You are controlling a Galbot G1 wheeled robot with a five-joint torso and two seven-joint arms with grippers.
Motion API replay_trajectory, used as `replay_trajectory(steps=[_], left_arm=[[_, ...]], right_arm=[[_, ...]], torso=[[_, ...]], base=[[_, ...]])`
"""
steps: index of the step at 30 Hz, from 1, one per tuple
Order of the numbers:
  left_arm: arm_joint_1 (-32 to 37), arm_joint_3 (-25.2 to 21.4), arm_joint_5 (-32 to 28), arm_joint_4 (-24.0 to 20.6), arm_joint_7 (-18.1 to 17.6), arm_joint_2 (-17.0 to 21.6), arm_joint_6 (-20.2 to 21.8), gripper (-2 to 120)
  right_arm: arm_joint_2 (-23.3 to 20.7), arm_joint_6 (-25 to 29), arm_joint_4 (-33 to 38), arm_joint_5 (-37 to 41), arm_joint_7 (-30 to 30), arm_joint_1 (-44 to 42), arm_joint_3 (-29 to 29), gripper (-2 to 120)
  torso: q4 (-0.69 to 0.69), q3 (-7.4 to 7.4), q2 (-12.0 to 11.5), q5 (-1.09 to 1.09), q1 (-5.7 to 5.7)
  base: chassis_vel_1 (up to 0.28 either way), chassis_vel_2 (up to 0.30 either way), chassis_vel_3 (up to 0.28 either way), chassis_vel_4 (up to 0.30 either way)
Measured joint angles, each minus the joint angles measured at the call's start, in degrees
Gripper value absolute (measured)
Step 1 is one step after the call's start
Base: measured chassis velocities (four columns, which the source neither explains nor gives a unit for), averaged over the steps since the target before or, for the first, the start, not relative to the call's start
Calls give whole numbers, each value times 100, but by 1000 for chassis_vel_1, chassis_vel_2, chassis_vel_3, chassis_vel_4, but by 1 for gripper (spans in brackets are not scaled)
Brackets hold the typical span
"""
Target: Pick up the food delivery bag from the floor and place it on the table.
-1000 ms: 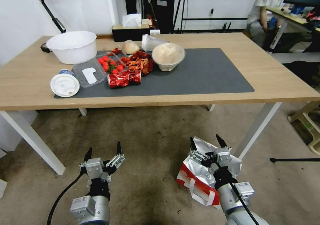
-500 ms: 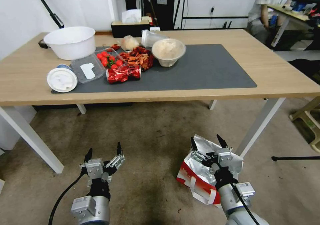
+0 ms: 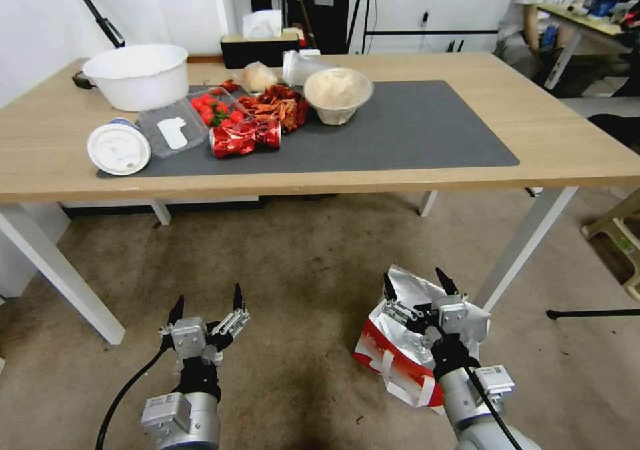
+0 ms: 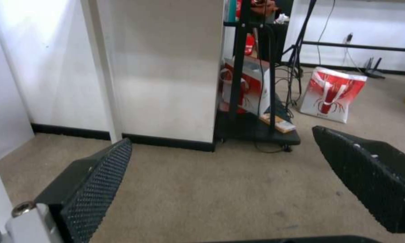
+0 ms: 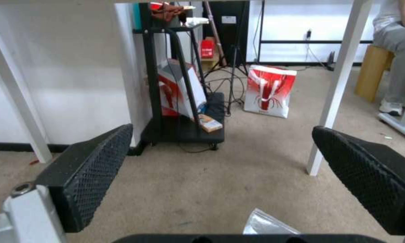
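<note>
- Head view: the food delivery bag (image 3: 400,343) stands upright on the floor (image 3: 293,270), foil lining showing, beside a white leg of the table (image 3: 567,150). My right gripper (image 3: 418,288) hovers right over the bag's open mouth, fingers spread wide, gripping nothing. My left gripper (image 3: 206,304) waits over bare floor, equally wide and empty.
- Left wrist view: my left gripper's pads (image 4: 94,184) stand far apart above the floor.
- Right wrist view: my right gripper's pads (image 5: 99,165) gape wide; a foil corner of the bag (image 5: 267,224) shows beneath them.
</note>
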Motion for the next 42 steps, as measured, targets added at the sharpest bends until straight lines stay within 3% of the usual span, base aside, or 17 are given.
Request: replay_trajectory(steps=[42], left_arm=[[28,24,39,-5,-11,-62,-53,100]], right_arm=[[-58,28,-6,-10,-46,12,-9,100]], torso=[[0,-686,-964,0,-280]], base=[[0,0,0,0]])
